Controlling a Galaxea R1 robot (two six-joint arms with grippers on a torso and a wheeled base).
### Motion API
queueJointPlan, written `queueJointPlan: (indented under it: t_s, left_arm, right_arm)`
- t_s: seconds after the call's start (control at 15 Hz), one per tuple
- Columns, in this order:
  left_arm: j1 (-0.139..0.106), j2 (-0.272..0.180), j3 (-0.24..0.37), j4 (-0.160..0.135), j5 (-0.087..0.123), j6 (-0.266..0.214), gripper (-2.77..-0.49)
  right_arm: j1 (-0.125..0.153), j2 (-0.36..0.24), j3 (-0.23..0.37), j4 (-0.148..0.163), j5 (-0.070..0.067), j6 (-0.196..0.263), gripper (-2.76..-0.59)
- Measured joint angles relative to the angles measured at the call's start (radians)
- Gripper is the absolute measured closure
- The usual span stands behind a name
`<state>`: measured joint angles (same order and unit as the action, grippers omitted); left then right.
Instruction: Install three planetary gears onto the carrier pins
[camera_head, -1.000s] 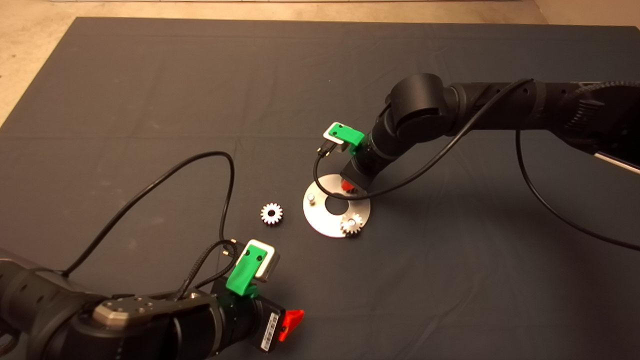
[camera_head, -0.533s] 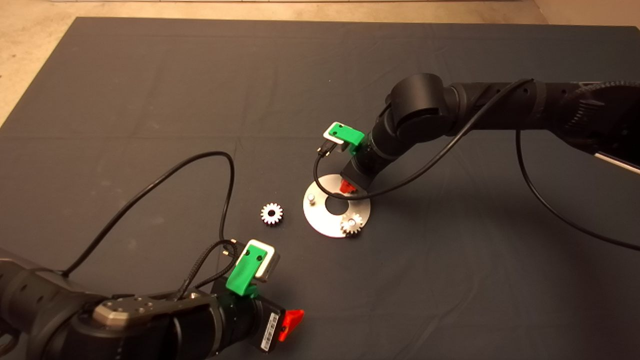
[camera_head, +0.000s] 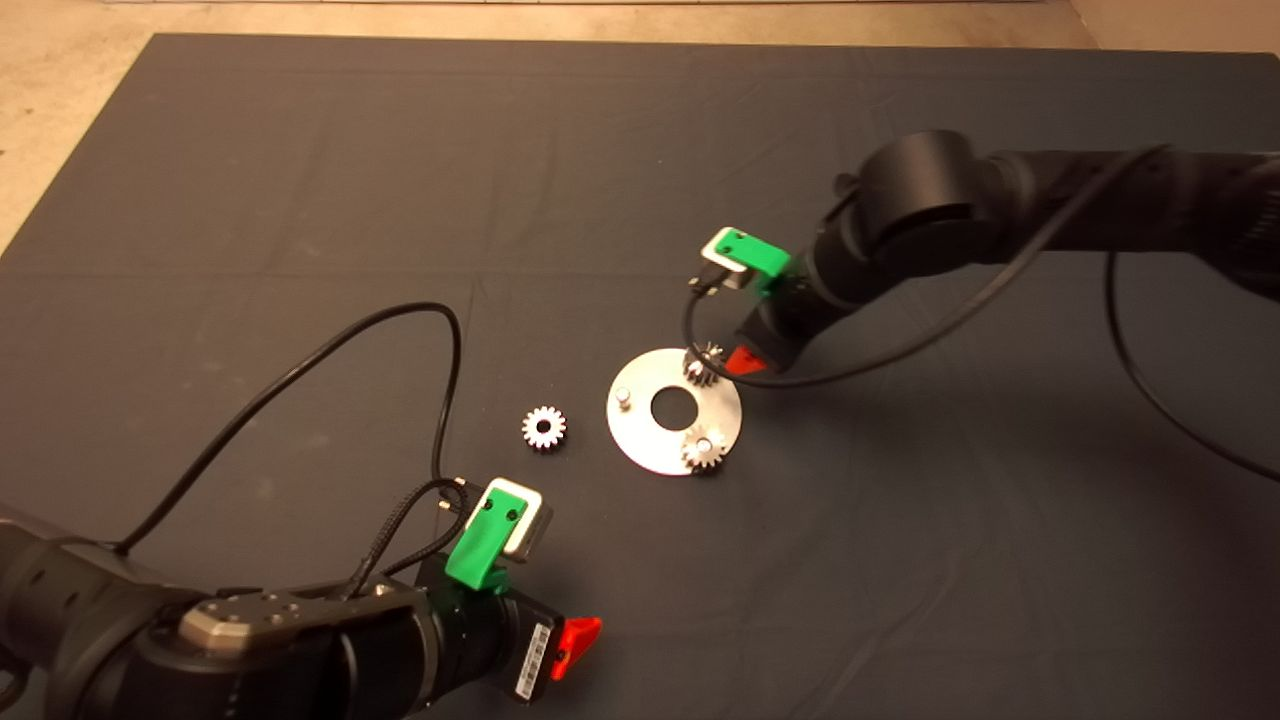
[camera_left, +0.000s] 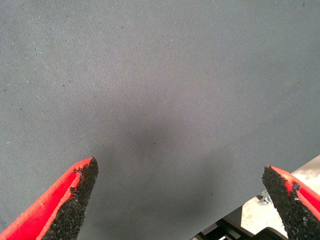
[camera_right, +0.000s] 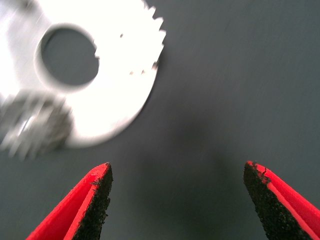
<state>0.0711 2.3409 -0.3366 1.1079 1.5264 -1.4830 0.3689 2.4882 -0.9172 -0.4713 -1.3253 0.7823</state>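
Observation:
The shiny carrier disc (camera_head: 650, 440) lies mid-mat. A dark planetary gear (camera_head: 702, 365) sits on its far pin, and a second gear (camera_head: 704, 450) sits on the near pin. The left pin (camera_head: 622, 397) is bare. A bright silver gear (camera_head: 543, 428) lies loose on the mat left of the disc. My right gripper (camera_head: 745, 360) hovers just right of the dark gear, open and holding nothing. Its wrist view shows the disc (camera_right: 115, 90) with a blurred gear (camera_right: 32, 125) beyond the open gripper (camera_right: 177, 200). My left gripper (camera_head: 578, 640) waits open at the lower left.
Black cables loop from both wrists over the mat, one (camera_head: 330, 350) curving left of the loose gear. The left wrist view shows bare mat between the open left gripper (camera_left: 185, 200) and the mat's edge (camera_left: 280, 180) with floor beyond.
The right gripper has let go of the dark gear on the far pin and drawn back to the right, off the disc. The left arm has barely shifted.

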Motion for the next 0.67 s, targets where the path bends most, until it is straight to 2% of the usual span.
queueJointPlan:
  t_s: [0.07, 0.2, 0.33, 0.47, 0.6, 0.67]
  left_arm:
    - [0.0, 0.001, 0.0, 0.0, 0.0, 0.002, -2.36]
    - [0.0, 0.002, 0.0, 0.0, 0.0, 0.005, -2.36]
    - [0.0, 0.004, 0.0, 0.0, 0.0, 0.015, -2.36]
    - [-0.006, 0.013, 0.0, -0.003, -0.001, 0.037, -2.36]
    - [-0.014, 0.006, 0.0, -0.022, 0.0, 0.08, -2.36]
    - [-0.026, -0.002, 0.0, -0.036, 0.001, 0.096, -2.36]
  right_arm:
    - [0.0, -0.059, 0.107, 0.0, 0.003, 0.034, -1.92]
    - [0.001, -0.204, 0.307, 0.0, 0.03, 0.117, -1.92]
    - [0.01, -0.368, 0.435, -0.004, 0.023, 0.217, -1.92]
    - [0.01, -0.447, 0.496, -0.006, 0.016, 0.281, -1.92]
    - [0.01, -0.442, 0.505, -0.014, 0.004, 0.288, -1.92]
    - [0.01, -0.445, 0.505, -0.02, 0.0, 0.288, -1.92]
